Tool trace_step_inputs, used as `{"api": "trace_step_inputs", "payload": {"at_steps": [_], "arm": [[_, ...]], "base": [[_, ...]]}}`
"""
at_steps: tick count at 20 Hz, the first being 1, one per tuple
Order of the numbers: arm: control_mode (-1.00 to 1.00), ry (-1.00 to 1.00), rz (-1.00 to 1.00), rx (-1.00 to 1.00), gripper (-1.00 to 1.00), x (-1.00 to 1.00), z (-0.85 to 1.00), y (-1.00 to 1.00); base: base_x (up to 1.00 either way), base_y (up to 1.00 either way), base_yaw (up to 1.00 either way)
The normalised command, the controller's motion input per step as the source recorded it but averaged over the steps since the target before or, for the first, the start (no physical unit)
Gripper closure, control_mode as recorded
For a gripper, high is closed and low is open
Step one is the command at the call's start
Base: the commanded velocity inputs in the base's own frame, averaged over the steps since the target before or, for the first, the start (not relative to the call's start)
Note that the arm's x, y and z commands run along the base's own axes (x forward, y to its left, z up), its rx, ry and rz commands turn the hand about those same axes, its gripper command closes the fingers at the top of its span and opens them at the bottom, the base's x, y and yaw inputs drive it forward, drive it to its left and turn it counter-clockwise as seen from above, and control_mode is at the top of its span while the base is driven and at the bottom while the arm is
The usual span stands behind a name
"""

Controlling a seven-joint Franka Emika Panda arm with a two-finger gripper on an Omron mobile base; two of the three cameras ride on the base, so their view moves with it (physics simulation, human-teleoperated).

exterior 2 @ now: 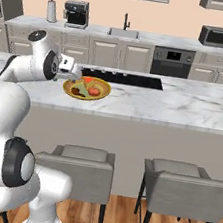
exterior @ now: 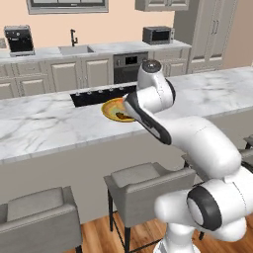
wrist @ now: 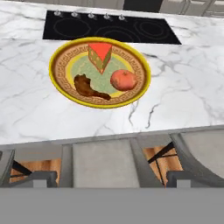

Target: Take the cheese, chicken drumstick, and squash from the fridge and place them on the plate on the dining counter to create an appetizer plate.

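All three foods are seen lying on the plate [wrist: 59, 85] on the dining counter [wrist: 183, 87], so the placing step is judged finished; only a clear withdrawal seems called for. The gripper [exterior 2: 75, 71], beside the plate, is spread wide and holds nothing. The cheese [wrist: 100, 56], chicken drumstick [wrist: 87, 87] and squash [wrist: 124, 80] rest apart.

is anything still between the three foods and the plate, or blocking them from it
Nothing visible does: the cheese, chicken drumstick and squash already lie on the plate on the dining counter.
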Motion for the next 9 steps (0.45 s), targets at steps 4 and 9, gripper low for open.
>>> {"api": "trace_step_inputs", "payload": {"at_steps": [4,9], "arm": [[-1.0,0.06,-0.16,0.08,-1.0,-0.97,-0.06,-0.25],[-1.0,0.08,-0.14,0.04,-1.0,-0.5,0.0,-0.14]], "base": [[0.0,0.0,0.0],[0.0,0.0,0.0]]}}
